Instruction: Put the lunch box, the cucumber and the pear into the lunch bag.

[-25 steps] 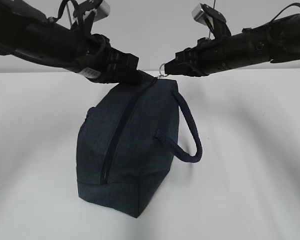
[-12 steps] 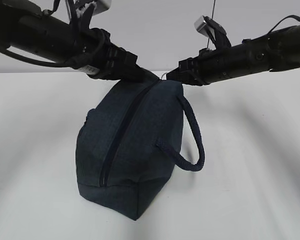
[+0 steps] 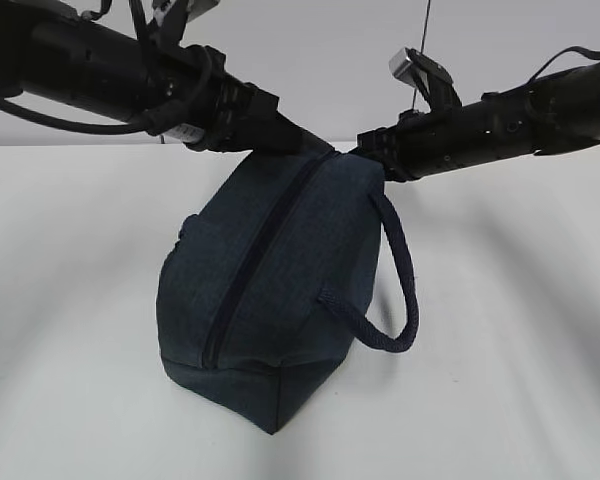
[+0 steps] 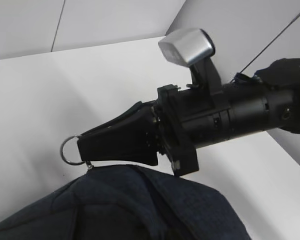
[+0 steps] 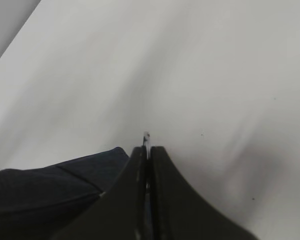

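Lunch bag stands on the white table, tipped up on one end, zipper line running from its base to the raised top corner where both arms meet. Zipper looks shut along the visible length. Lunch box, cucumber and pear are not in any view.

Left gripper: jaws nearly together, pinching the bag fabric at the top corner as far as I can judge from the exterior view. Right gripper: jaws pressed together on the metal ring pull, whose loop sticks out past the fingertips in the left wrist view.

My reading: I am at the end of zipping the bag shut, everything already packed. Next move calls for the left holding the fabric firm while I draw the right along the zipper line, keeping the pull straight so the ring does not slip out.
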`<state>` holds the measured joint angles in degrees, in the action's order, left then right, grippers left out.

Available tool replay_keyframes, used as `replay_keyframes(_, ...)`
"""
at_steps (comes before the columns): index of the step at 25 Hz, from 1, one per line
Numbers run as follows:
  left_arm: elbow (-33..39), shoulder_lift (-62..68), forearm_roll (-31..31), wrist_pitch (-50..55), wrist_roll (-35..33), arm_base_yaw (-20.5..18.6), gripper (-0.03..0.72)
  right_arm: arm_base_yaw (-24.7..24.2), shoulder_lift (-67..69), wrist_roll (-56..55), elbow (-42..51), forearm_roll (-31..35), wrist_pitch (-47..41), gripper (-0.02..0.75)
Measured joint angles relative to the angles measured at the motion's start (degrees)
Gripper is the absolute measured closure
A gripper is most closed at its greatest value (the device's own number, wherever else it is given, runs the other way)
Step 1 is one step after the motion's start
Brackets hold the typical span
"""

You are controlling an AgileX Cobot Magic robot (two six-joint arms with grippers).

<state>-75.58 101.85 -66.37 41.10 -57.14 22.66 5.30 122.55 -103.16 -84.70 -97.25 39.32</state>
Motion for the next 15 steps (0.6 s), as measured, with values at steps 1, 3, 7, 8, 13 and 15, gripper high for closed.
replay_keyframes(1,0.04,0.00,0.00,-0.12,0.00,0.00,0.667,0.00,0.13,0.00,-0.14,0.14,0.00,0.738)
replay_keyframes(3,0.11,0.00,0.00,-0.33,-0.02,0.00,0.667,0.00,0.41,0.00,-0.14,0.30,0.00,0.738)
replay_keyframes(7,0.29,0.00,-0.04,-0.96,-0.28,0.00,0.667,0.00,1.10,0.00,-0.14,1.06,-0.14,0.738)
replay_keyframes(8,0.34,0.00,-0.04,-1.02,-0.35,0.00,0.667,0.00,1.10,0.00,-0.14,1.06,-0.15,0.738)
replay_keyframes(13,0.41,0.00,-0.28,-1.76,-0.42,0.00,0.667,0.00,1.10,0.00,-0.18,1.37,-0.38,0.738)
replay_keyframes(15,0.41,0.00,-0.27,-1.96,-0.42,0.00,0.667,0.00,1.34,0.00,-0.27,2.04,-0.14,0.738)
